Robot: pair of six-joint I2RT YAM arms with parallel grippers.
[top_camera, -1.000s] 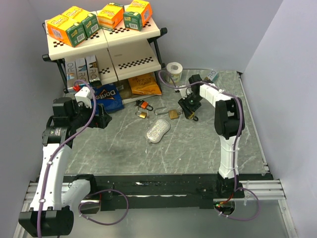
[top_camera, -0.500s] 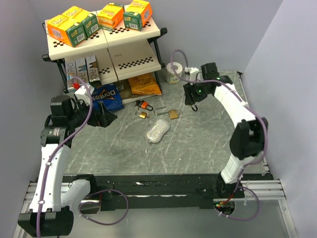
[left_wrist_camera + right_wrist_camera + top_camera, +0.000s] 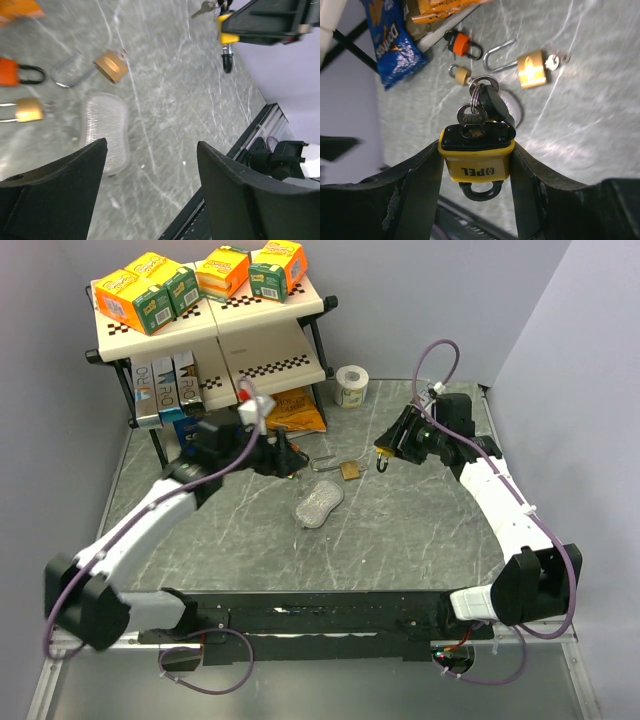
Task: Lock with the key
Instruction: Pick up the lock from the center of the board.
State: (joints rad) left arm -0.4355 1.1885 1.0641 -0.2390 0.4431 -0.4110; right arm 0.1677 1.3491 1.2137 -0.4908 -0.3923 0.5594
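Yellow padlock (image 3: 476,159), grey marbled table (image 3: 400,530)

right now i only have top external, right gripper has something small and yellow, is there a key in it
Observer: Yes. In the right wrist view the right gripper clamps a yellow padlock, and a key on a ring sits in its keyhole.
Operator: shackle shut or open
Observer: The black shackle looks shut: both of its ends go into the body.
Operator: left gripper holding anything
Observer: No. In the left wrist view the left gripper is open and empty, hanging over a silvery-grey scrubbing sponge.
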